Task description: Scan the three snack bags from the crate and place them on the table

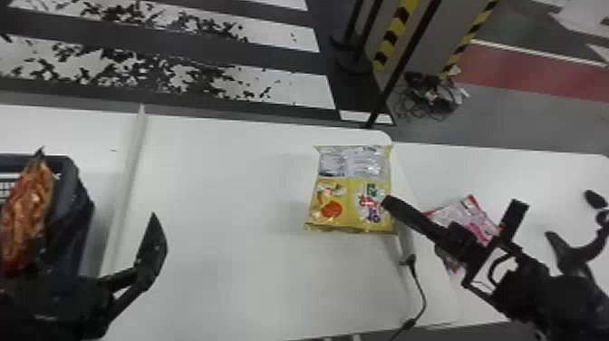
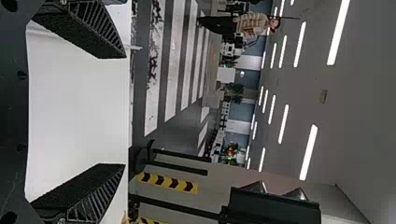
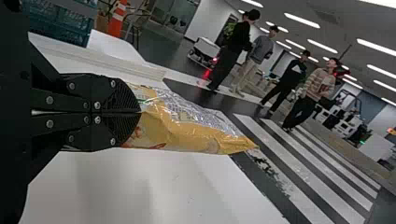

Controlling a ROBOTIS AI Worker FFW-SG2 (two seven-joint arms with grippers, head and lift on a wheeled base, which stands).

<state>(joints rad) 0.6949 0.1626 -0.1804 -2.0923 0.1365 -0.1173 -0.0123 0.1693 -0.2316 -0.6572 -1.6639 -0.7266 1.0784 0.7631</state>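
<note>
Left pincer (image 1: 97, 233) gapes wide, empty; right pincer (image 1: 389, 204) clamps the yellow snack bag (image 1: 349, 195). Dark crate (image 1: 74, 199) holds the orange-brown bag (image 1: 27, 208).

Has a white counter (image 1: 217, 281) up front. Opens beyond onto a grey floor (image 1: 534, 120) with white stripes (image 1: 301, 90) and a red band (image 1: 534, 72). Holds tangled cables (image 1: 432, 99) near yellow-and-black striped posts (image 1: 392, 38), plus an orange-and-white cone (image 3: 118, 18). Runs back to plants (image 2: 236, 88) and blue wall panels (image 2: 242, 112), under long bright ceiling lights (image 2: 338, 32).
</note>
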